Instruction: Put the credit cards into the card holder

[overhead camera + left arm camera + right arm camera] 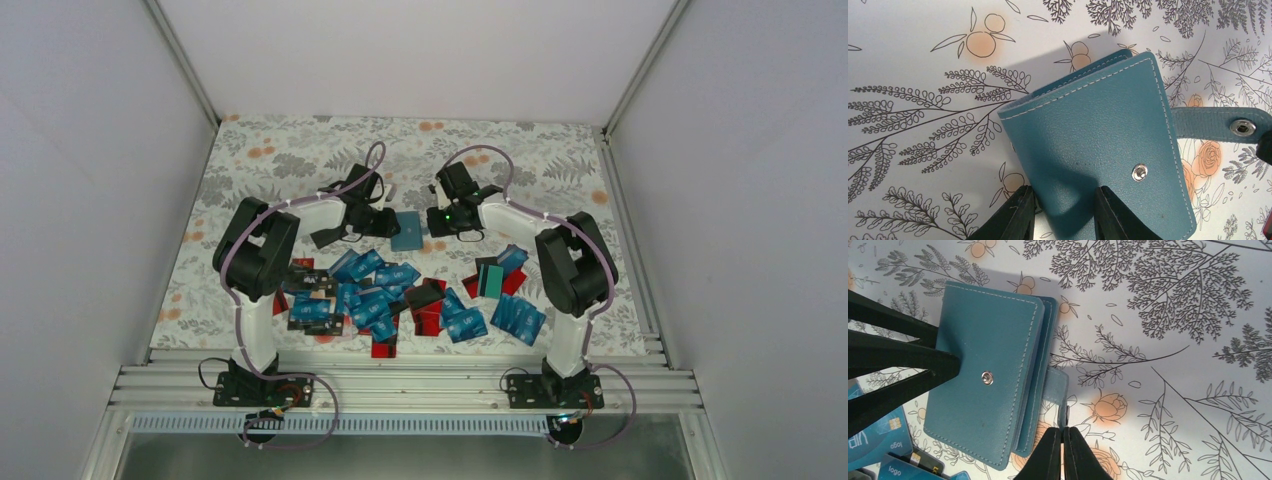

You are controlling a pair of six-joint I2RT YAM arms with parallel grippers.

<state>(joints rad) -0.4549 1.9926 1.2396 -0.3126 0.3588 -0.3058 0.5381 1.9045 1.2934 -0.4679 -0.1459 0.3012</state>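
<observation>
The teal card holder [407,230] lies folded on the floral cloth at mid-table, between both grippers. My left gripper [385,222] [1063,191] is part open around the holder's [1098,130] folded edge, one finger on each side. My right gripper [432,222] [1062,430] is shut on the end of the holder's snap strap [1055,385], which stands unfastened and away from the cover [983,370]. The stud [1139,172] on the cover is bare. The credit cards [385,295] lie heaped nearer the arm bases, mostly blue, some red and black; a few [873,435] show in the right wrist view.
White walls close in the table on the left, right and far sides. An aluminium rail [400,380] runs along the near edge by the arm bases. A teal-green card [490,278] lies with red ones beside the right arm. Bare floral cloth [300,150] lies beyond the holder.
</observation>
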